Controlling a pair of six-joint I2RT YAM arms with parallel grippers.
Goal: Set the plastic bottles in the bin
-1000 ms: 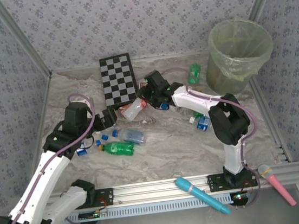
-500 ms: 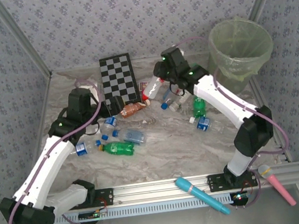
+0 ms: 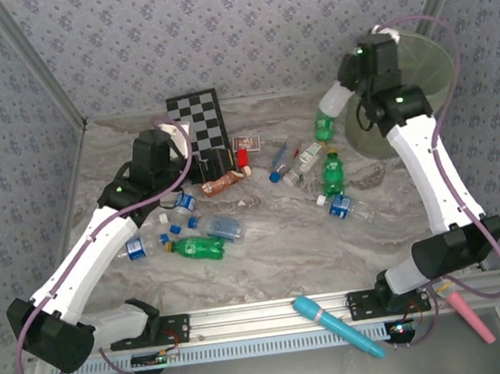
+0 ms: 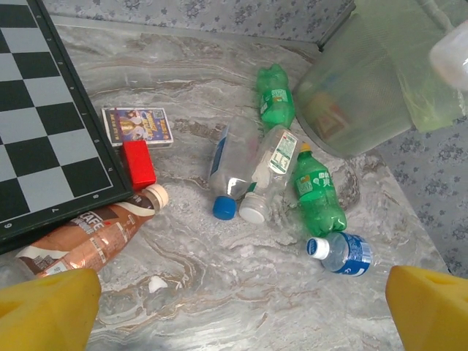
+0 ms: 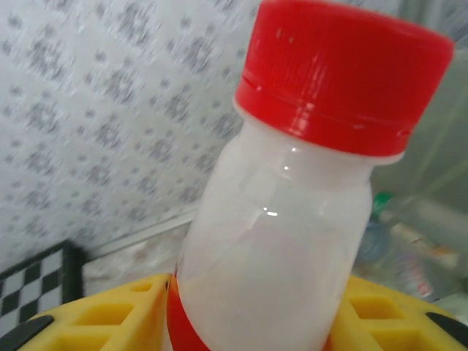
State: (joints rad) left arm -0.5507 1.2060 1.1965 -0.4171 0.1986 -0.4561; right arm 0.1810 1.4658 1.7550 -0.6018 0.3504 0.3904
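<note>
R pincer (image 3: 344,90) is clenched on a white red-capped bottle (image 5: 292,219). A sec ago it was low by the chessboard (image 3: 196,121); now it's swung up beside the bin (image 3: 426,56) at the bench's (image 3: 286,255) far-right corner. Bottle looks just short of the rim, not in yet, so drop prob. comes next. L pincer (image 4: 234,322) is spread wide and empty, and has crept toward the brownish bottle (image 4: 88,238) at the board's near edge. Plenty left mid-bench, e.g. green bottles (image 4: 318,190).
</note>
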